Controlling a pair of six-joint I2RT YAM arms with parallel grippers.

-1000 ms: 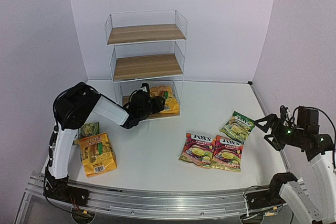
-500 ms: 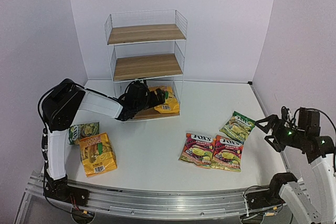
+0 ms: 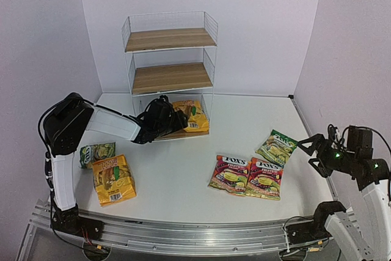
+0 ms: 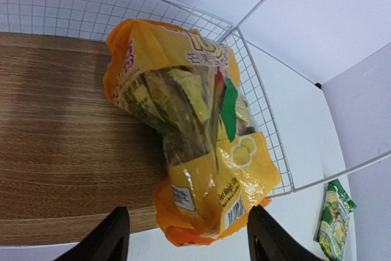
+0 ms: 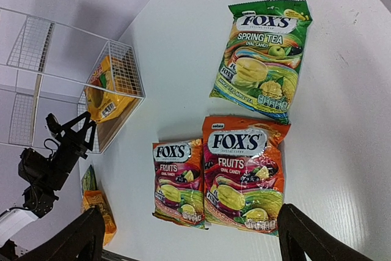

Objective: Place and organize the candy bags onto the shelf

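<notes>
Jaws of left gripper [image 4: 188,212] spread, holding nothing | yellow-orange bag [image 4: 183,120] just ahead, near end between them, perhaps brushing one finger | lies on bottom board [image 4: 61,139] of shelf [image 3: 171,59] | arm has eased back, bag stayed: one shelved, five left | right gripper [image 5: 190,212] spread above red bags [image 5: 241,175]
</notes>
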